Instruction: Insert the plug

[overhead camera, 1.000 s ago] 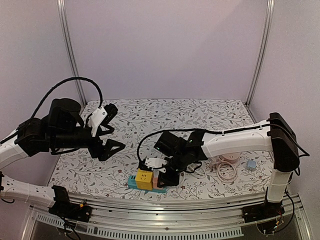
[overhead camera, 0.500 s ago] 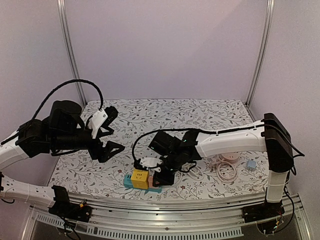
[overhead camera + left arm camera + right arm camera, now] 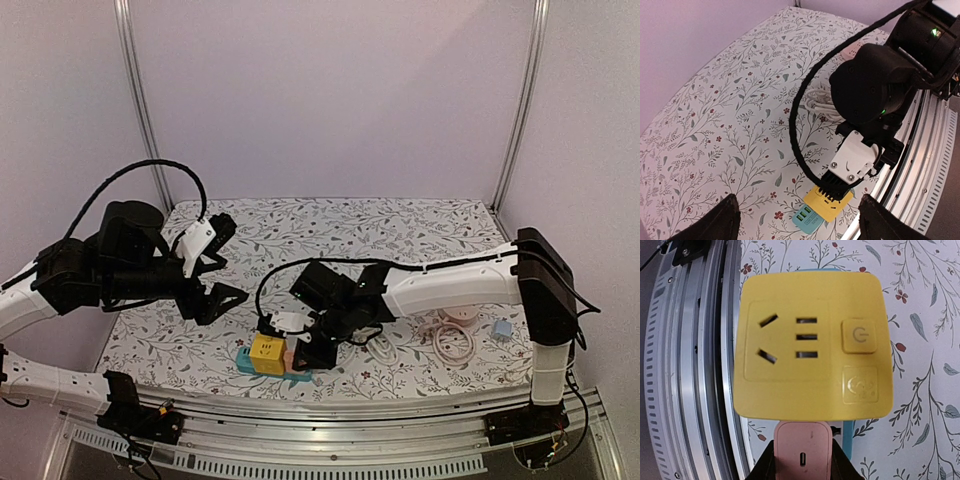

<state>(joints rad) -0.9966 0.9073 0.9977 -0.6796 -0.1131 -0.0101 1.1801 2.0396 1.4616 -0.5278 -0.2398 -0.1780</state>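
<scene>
Plugged in: right gripper [image 3: 802, 465] pinches the pink plug [image 3: 802, 440] just beside the yellow socket cube [image 3: 810, 390].
The plug already sits in the teal strip, the cube's slots [image 3: 806, 337] bare; the left gripper [image 3: 232, 260] hangs spread and empty, well apart. No brand is legible, only a power symbol on the cube's button [image 3: 859, 336].

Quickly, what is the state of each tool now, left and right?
Left tool: open, holding nothing.
Right tool: closed on the pink plug.
</scene>
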